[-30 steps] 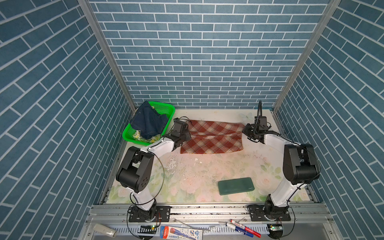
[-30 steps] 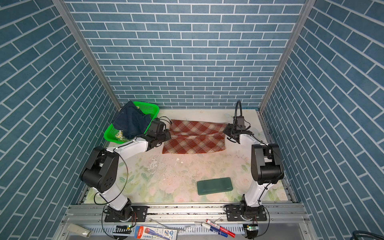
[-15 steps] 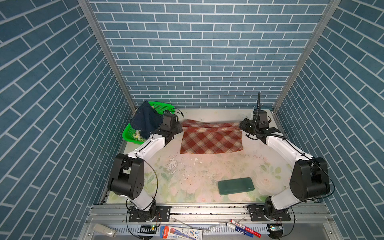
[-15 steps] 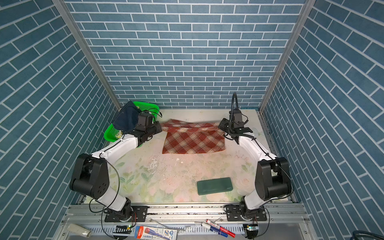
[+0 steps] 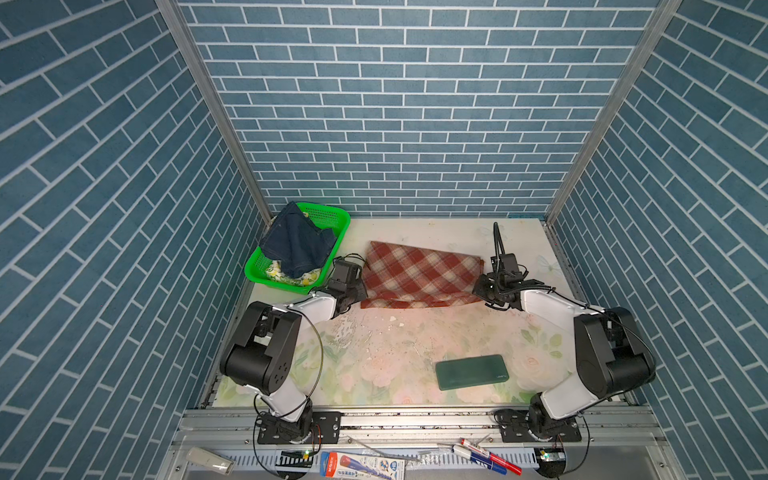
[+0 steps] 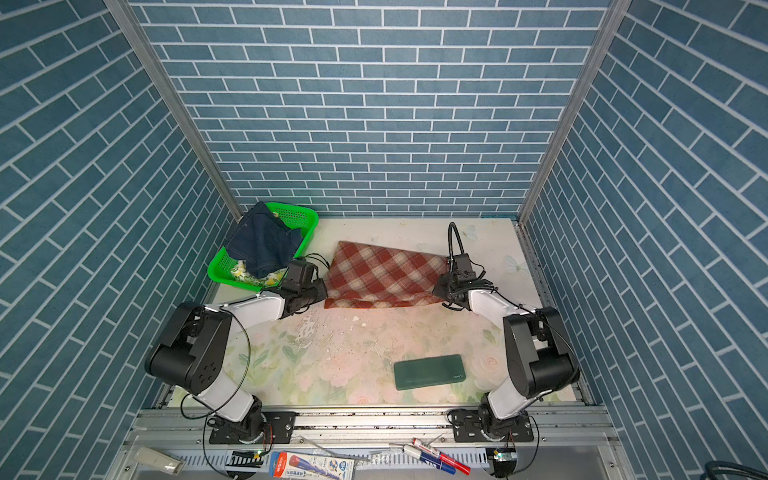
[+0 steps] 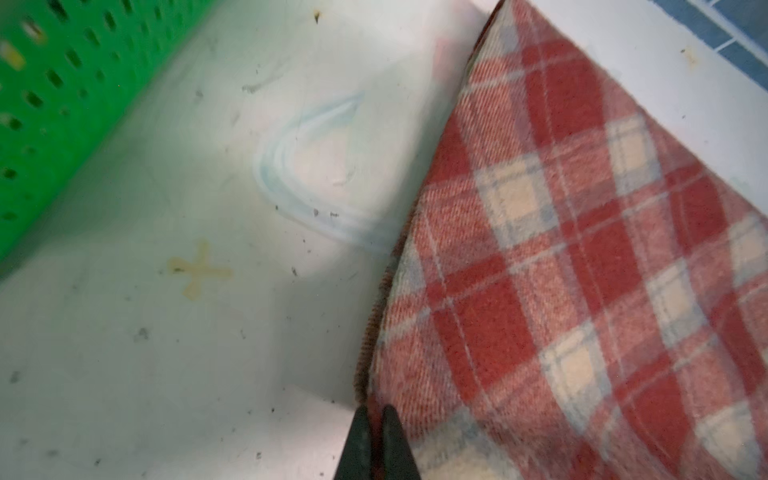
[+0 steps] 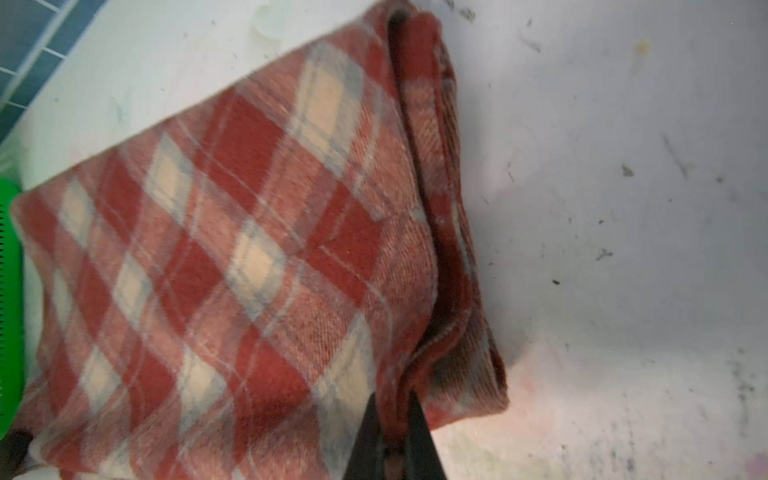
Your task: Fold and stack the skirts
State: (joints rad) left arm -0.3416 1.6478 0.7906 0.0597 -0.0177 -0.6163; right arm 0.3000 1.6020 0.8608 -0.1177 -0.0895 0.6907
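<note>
Forward on the bench (image 5: 395,345), a flat dark green slab (image 5: 472,371) lies alone. Further back, the plaid skirt (image 5: 419,276) lies doubled over at mid-bench. The left gripper (image 7: 375,411) is closed on the skirt's near left corner. The right gripper (image 8: 395,399) is closed on its near right corner, pinching the layered edge. Beyond, at the far left, the green basket (image 5: 332,212) holds the denim skirt (image 5: 297,245), draped over the lemon-print skirt (image 5: 276,272).

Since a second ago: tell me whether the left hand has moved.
Yes. The left hand, pinching the rust-red plaid cloth skirt, has come toward the metal front rail.
</note>
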